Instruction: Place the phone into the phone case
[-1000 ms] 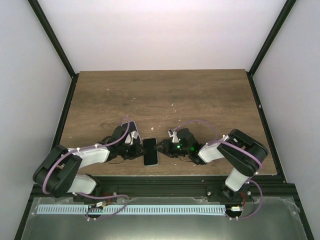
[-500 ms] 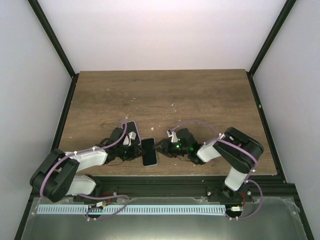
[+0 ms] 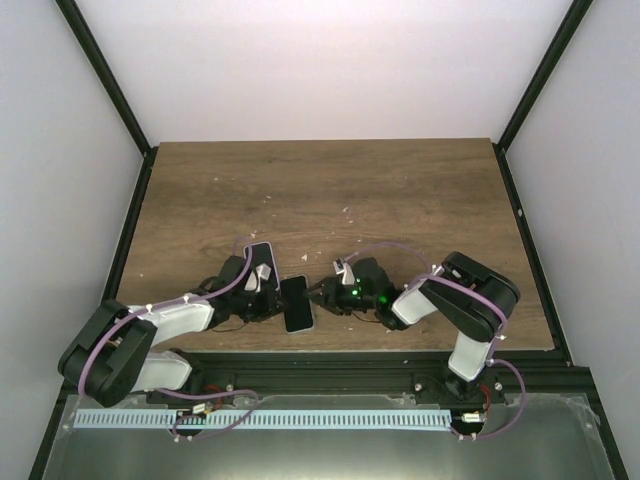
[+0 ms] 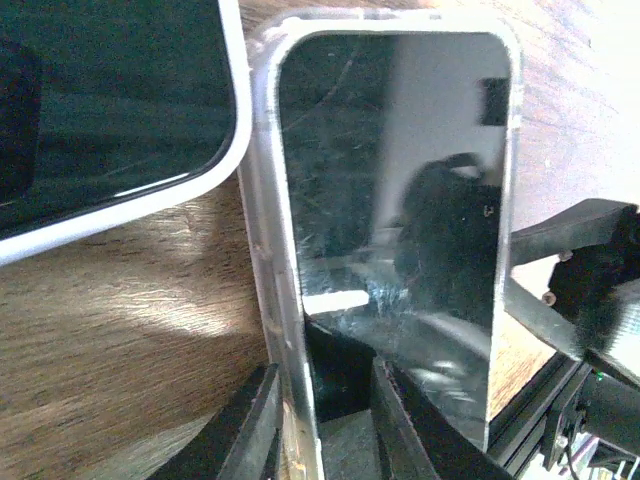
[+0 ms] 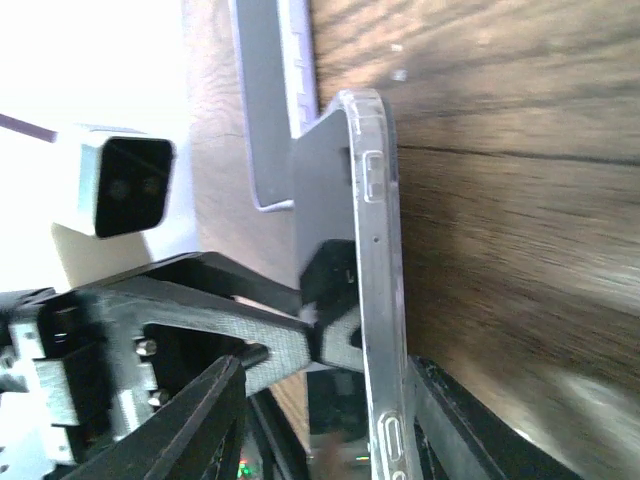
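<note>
The clear phone case (image 4: pixel 395 200) fills the left wrist view, its glossy inner face towards the camera. The phone (image 4: pixel 110 100), dark-screened with a white rim, lies on the wood beside the case's far corner. My left gripper (image 4: pixel 325 395) straddles the case's long side wall. That wall rests against one finger, with a dark gap to the other. Edge-on in the right wrist view, the case (image 5: pixel 375 300) touches one finger of my open right gripper (image 5: pixel 330 400). The phone (image 5: pixel 268 100) shows beyond. From above, case and phone read as two dark slabs, one between left gripper (image 3: pixel 281 300) and right gripper (image 3: pixel 320 293), the other just beyond the left gripper.
The wooden table (image 3: pixel 330 190) stretches away behind the arms. Its near edge and the black base rail (image 3: pixel 330 365) lie just below the slabs. Dark frame posts (image 3: pixel 110 80) stand at the left and right of the table, with white walls behind.
The left wrist has rolled and crept slightly left, its jaws narrowing on the case wall. The dark slab between the grippers has shifted slightly left and tilted. The right gripper has followed it a little leftward.
</note>
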Controlling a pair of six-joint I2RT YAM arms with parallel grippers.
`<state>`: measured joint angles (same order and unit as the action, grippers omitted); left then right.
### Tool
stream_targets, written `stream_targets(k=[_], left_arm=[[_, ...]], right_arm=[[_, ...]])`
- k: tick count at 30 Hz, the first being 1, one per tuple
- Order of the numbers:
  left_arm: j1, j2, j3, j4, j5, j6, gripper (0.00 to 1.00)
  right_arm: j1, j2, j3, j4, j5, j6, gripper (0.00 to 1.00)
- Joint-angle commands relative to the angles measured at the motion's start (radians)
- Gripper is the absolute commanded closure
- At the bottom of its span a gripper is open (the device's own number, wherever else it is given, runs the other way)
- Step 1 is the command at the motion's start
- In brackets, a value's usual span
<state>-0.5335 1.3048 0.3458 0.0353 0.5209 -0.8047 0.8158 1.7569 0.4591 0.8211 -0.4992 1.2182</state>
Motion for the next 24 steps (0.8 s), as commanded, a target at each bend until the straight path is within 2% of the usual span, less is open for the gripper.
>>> stream_targets(k=[1,5,7,10,16,19,24], left_arm=[[-0.019,0.001,-0.016,0.017,0.048,0.008,0.72],[-0.019,-0.031,-0.022,-0.011,0.038,0.012,0.63],[-0.018,-0.042,-0.028,-0.010,0.038,0.014,0.63],[-0.016,-0.045,-0.032,-0.004,0.038,0.012,0.65],[-0.013,-0.047,-0.047,0.018,0.040,0.011,0.68],[-0.006,-0.051,-0.056,0.029,0.047,0.013,0.72],[-0.002,-0.060,-0.054,0.025,0.052,0.016,0.71]], right_arm=[[0.057,-0.003,0.040,0.278,-0.127,0.041,0.56],[0.057,0.002,0.033,0.275,-0.126,0.043,0.56],[0.059,0.007,0.042,0.248,-0.126,0.037,0.56],[0.066,0.022,0.066,0.174,-0.121,0.019,0.56],[0.068,0.076,0.072,0.271,-0.168,0.058,0.57],[0.069,0.076,0.082,0.271,-0.185,0.051,0.57],[0.074,0.060,0.077,0.220,-0.169,0.038,0.59]])
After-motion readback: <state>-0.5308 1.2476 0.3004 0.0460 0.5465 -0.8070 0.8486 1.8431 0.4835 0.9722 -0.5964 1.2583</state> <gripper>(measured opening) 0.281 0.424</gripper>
